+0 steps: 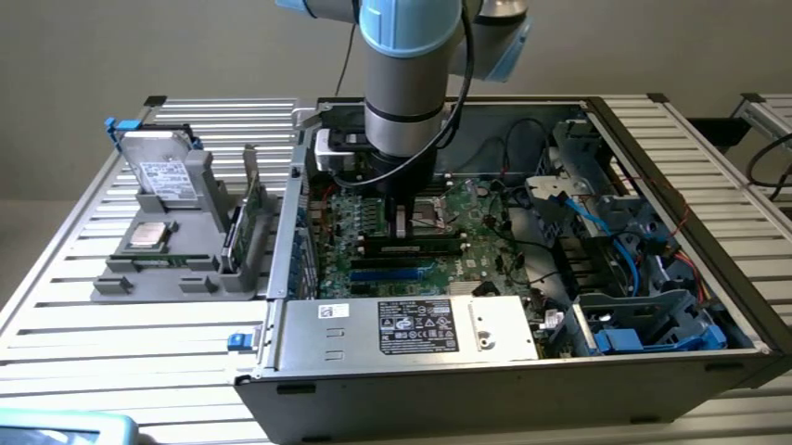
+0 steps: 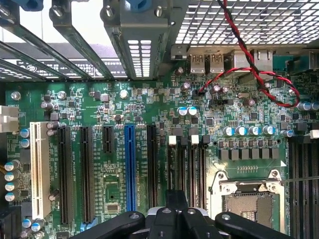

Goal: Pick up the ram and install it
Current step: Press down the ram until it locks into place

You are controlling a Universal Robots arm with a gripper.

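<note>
Exterior view: the black two-finger tool [image 1: 399, 232] is down inside the open grey PC case [image 1: 693, 306], fingers together, right over the green motherboard [image 1: 477, 209]. The ram, a long thin dark stick [image 1: 415, 247], lies just under the tool tip, seemingly in a slot, long axis running across toward the exterior view's right; can't tell if it's pinched or only pressed. Nearby: silver PSU box w/ label [image 1: 409, 326] in front, blue cables [image 1: 619, 232] on the exterior view's right. Grey parts tray [image 1: 173, 269] sits on the slatted desk [image 1: 136, 343]. Wrist view: CPU socket [image 2: 249, 199] beside the black slots.
</note>
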